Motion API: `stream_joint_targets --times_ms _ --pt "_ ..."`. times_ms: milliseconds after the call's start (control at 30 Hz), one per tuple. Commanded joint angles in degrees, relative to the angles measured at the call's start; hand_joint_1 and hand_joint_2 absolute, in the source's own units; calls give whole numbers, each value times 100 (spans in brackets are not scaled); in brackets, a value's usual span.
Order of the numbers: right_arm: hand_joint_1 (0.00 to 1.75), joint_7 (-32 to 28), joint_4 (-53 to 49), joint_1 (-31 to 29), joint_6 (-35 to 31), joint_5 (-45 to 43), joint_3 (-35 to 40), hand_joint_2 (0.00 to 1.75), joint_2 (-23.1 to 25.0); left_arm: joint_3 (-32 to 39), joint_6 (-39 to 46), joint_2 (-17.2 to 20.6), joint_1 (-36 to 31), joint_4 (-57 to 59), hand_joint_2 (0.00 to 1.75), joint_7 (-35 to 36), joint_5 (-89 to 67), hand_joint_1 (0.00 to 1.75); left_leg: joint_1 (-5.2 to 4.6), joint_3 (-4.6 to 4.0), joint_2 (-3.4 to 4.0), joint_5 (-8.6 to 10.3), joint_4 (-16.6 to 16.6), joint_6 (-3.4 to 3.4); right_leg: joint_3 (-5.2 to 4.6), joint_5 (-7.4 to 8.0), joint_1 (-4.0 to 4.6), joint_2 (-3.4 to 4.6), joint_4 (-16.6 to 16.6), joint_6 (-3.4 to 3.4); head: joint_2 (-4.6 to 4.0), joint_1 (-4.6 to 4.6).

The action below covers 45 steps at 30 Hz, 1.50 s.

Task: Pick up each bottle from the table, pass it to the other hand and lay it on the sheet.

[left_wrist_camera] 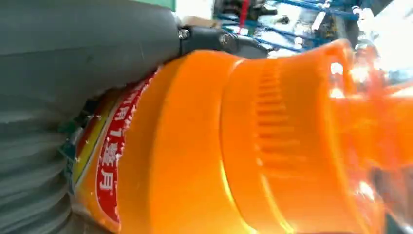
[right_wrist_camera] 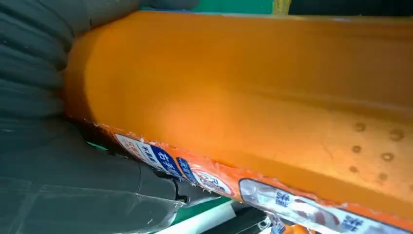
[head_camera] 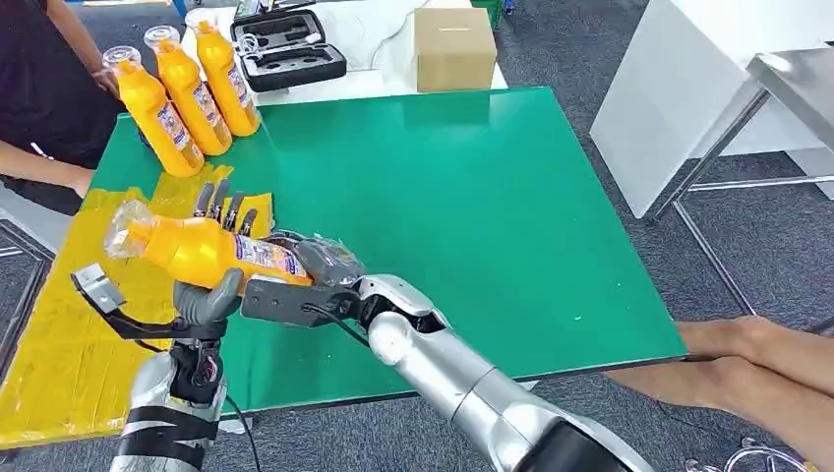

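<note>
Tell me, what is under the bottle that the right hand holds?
Under the held bottle lie the yellow sheet and green table. The left hand and bottle cover part of the sheet.

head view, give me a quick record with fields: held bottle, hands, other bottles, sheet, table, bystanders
held bottle: orange bottle lying sideways in the air, clear cap end away from the right arm
left hand: left hand is open beneath it
right hand: right hand grips its base end
other bottles: three orange bottles at the table's far left corner
sheet: yellow sheet below the held bottle
table: green table
bystanders: person's arm
</note>
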Motion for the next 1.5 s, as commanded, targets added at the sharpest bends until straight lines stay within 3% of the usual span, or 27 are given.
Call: stream_joint_targets --times_ms 33,233,267,1033,1067,1100,1233,1267,1500 --pt "175 -88 742 -471 147 -123 454 175 83 -679 -327 395 -494 836 175 -142 -544 0 0 39 -17 -20 4 -4 42 -25 1 -21 7 -8 0 2" --pt "175 -104 801 -539 163 -188 509 175 87 -830 -342 444 -517 844 175 -353 -843 0 1 41 -15 -24 7 -3 44 -28 3 -18 9 -7 0 2" --pt "175 -104 813 -548 160 -189 529 175 87 -817 -323 404 -506 792 175 -363 -850 175 -1 29 -15 -16 4 -2 31 -21 0 -19 7 -6 0 2" --pt "169 -86 925 -492 -42 -195 467 175 7 -617 -299 355 -477 667 175 -390 -712 175 2 37 -18 -19 4 -3 42 -25 3 -21 5 -6 0 0" --pt "99 -81 887 -485 -122 -169 412 175 -29 -574 -208 353 -492 647 175 -380 -773 175 4 46 -20 -27 9 -3 51 -32 5 -24 8 -8 0 2" --pt "0 -80 872 -485 -168 -154 389 175 -55 -560 -179 358 -504 639 175 -382 -798 175 3 39 -20 -20 5 -3 43 -26 4 -24 5 -6 0 2" --pt "0 -100 407 -468 -371 -237 -63 175 -343 -344 387 436 -645 539 175 -512 -1366 175 5 17 -27 -8 5 -1 25 -17 6 -29 3 -5 0 2" --pt "0 -95 359 -455 -332 -240 -91 0 -362 -322 369 434 -649 538 175 -501 -1375 175 6 28 -30 -19 14 -1 38 -27 7 -33 10 -7 0 0" --pt "0 -91 -389 -566 -321 -328 -903 0 -791 320 2876 619 -1152 877 175 -801 -3926 175 6 12 -29 -8 11 -2 21 -13 7 -31 9 -4 0 2"
